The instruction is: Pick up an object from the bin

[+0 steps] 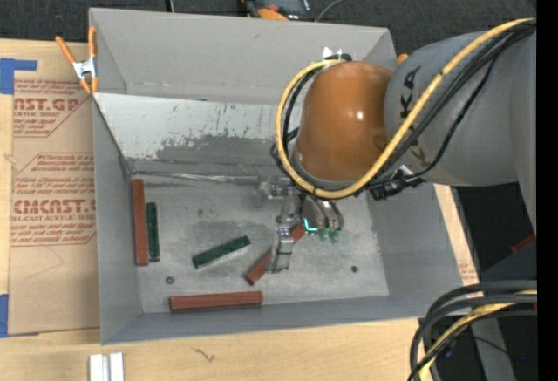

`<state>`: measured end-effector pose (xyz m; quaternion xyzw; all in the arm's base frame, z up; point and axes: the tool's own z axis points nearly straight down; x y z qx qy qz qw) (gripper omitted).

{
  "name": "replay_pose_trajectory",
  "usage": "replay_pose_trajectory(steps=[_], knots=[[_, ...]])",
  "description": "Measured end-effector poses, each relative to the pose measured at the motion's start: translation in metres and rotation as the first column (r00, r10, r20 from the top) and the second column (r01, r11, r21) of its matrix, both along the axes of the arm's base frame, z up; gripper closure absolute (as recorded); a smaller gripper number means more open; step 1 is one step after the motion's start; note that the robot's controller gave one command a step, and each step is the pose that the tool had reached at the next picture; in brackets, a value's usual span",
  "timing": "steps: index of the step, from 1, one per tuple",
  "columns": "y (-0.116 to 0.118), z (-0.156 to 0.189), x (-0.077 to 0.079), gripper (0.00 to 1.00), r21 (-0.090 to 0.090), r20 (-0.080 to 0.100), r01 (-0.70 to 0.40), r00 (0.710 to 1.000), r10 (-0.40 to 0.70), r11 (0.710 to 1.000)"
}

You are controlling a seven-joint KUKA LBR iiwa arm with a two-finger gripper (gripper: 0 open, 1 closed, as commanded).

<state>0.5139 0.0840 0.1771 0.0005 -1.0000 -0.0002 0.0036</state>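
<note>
My gripper [284, 248] hangs low over the bin's floor, right of the middle, under the arm's orange cover. Its tip is over the middle of a short red-brown block [258, 269] that lies slanted on the floor; whether they touch I cannot tell. A dark green bar [221, 252] lies slanted just left of that block, apart from the gripper. Nothing shows held in the gripper.
A long red-brown bar [215, 302] lies along the front wall. Another long red-brown bar [139, 221] lies against the left wall, with a dark green bar [153, 232] beside it. The arm covers the bin's right back part.
</note>
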Motion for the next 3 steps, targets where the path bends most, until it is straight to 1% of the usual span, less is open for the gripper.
replay_pose_trajectory(steps=[1,2,3], knots=[[0.021,-0.111,0.022,0.0,0.0,0.003,-0.065,0.998,0.065,0.998],[0.02,-0.107,0.023,1.0,0.001,0.007,-0.063,0.998,0.063,0.998],[0.023,0.047,0.031,1.0,0.0,0.017,-0.078,0.997,0.078,0.997]])
